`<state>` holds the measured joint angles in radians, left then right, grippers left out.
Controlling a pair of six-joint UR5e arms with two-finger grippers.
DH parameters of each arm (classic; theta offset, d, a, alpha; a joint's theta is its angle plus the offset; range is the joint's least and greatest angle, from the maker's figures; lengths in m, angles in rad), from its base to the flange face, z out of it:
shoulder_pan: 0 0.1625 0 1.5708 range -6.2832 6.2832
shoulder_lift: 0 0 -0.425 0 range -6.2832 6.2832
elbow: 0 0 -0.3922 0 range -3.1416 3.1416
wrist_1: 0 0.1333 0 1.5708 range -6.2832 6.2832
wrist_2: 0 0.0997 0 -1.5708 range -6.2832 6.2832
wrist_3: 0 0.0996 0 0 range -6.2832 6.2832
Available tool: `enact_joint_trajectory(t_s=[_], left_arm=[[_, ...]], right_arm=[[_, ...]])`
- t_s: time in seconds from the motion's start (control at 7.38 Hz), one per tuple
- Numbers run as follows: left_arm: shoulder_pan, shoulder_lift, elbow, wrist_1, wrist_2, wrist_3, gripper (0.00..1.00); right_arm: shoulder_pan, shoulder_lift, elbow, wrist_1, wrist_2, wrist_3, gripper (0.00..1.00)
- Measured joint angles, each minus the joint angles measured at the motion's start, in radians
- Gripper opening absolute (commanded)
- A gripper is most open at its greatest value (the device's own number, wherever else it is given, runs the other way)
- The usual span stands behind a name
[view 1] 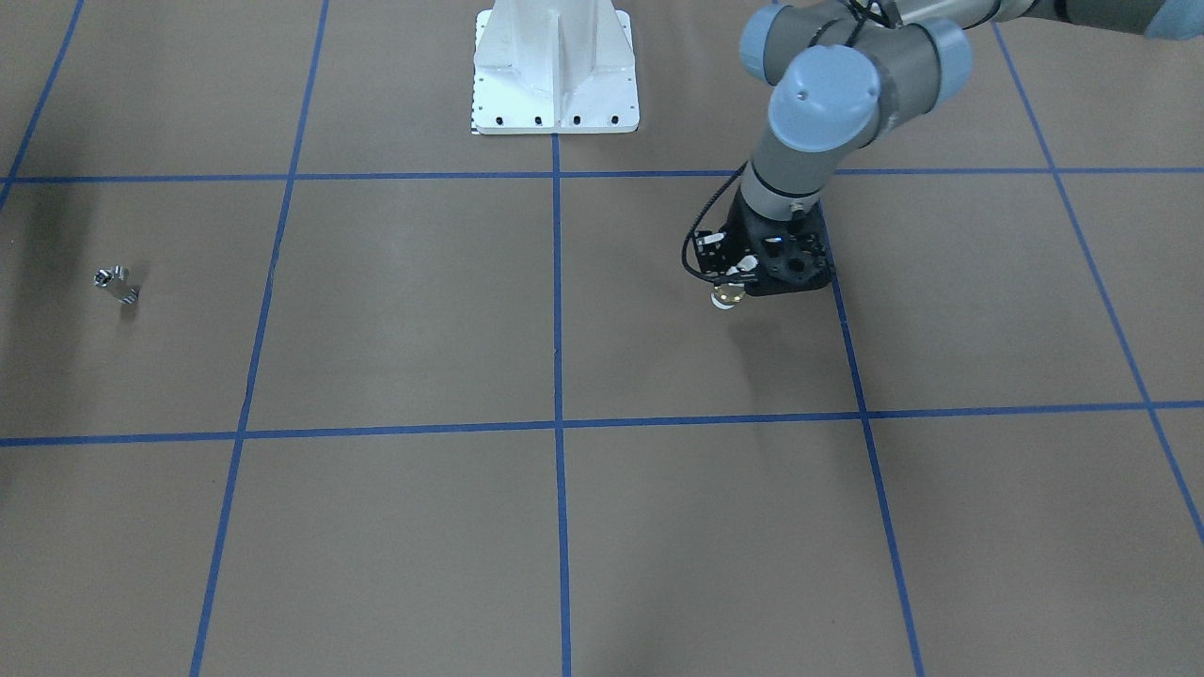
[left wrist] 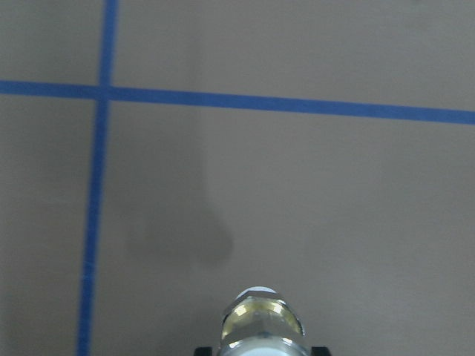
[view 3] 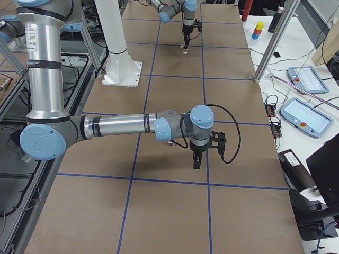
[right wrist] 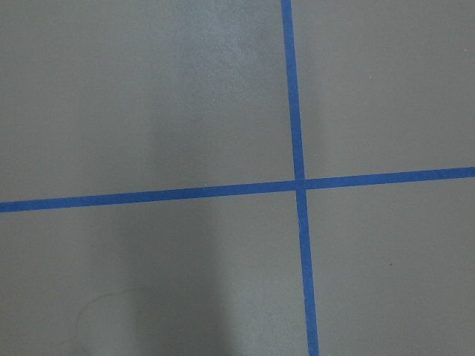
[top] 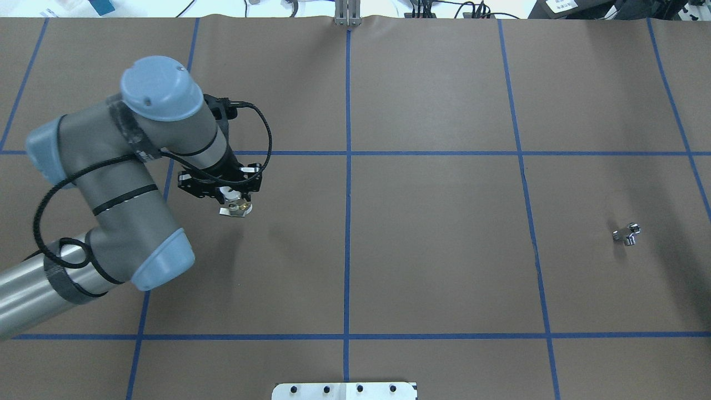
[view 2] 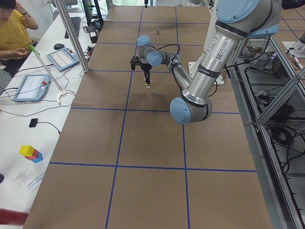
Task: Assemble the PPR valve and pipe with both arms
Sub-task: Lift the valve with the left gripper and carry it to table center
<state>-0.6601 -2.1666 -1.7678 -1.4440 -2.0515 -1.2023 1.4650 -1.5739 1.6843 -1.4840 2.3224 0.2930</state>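
Observation:
My left gripper (view 1: pixel 745 282) is shut on the PPR valve (view 1: pixel 726 298) and holds it end-down a little above the brown table. The overhead view shows the same gripper (top: pixel 233 201) and valve (top: pixel 235 209) left of centre. In the left wrist view the valve's brass middle and white end (left wrist: pixel 261 325) fill the bottom edge, with its shadow on the table. The silver pipe (top: pixel 627 234) lies alone on the table far to the right; it also shows in the front view (view 1: pixel 117 284). My right gripper (view 3: pixel 196 161) shows only in the exterior right view, over bare table; it is empty, but I cannot tell whether it is open or closed.
The white robot base (view 1: pixel 555 70) stands at the table's robot-side edge. Blue tape lines (top: pixel 348 166) grid the brown surface. A side bench with tablets (view 2: pixel 31 87), coloured blocks (view 2: pixel 30 153) and a seated operator (view 2: pixel 12 28) runs along the far side.

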Motion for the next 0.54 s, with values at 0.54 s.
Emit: enact_joint_trajectory(t_s=[0.54], left_arm=[[0.086, -0.247, 0.226, -0.058, 0.055, -0.198, 0.0]], right_arm=[[0.0, 0.0, 0.0, -0.001, 0.0, 0.0, 1.0]])
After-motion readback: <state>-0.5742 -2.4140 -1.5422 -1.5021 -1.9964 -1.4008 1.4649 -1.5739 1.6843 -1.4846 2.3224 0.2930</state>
